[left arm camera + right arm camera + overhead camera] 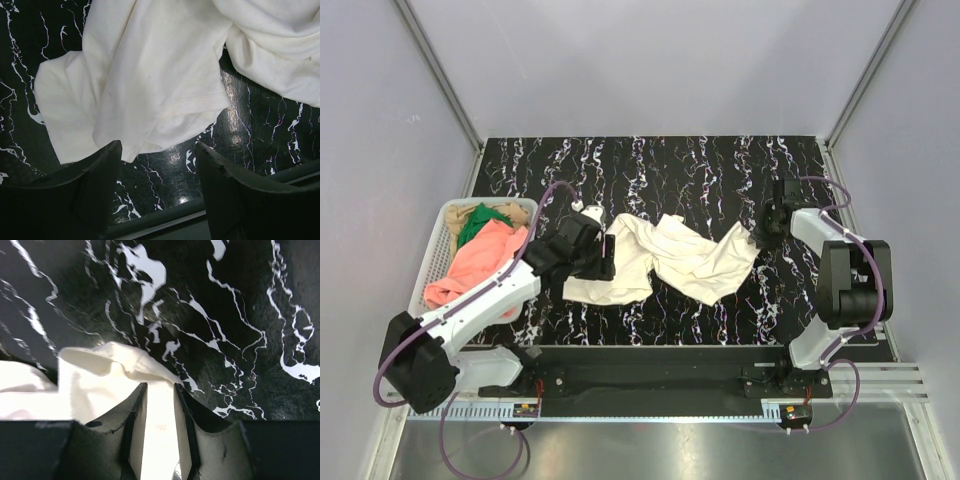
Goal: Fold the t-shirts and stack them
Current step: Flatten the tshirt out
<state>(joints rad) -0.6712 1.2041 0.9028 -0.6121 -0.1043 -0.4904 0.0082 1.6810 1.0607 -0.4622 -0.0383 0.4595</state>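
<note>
The right gripper (159, 387) is slightly open at an edge of the cream t-shirt (100, 375). The left gripper (157, 150) hangs with jaws wide apart over its left hem. The shirt sprawls rumpled mid-table (720, 170), with black marbled top showing beyond every edge.

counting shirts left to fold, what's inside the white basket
The basket holds a salmon-pink shirt on top, with a green shirt and a tan shirt bunched at the far end. Anything beneath them is covered.
</note>
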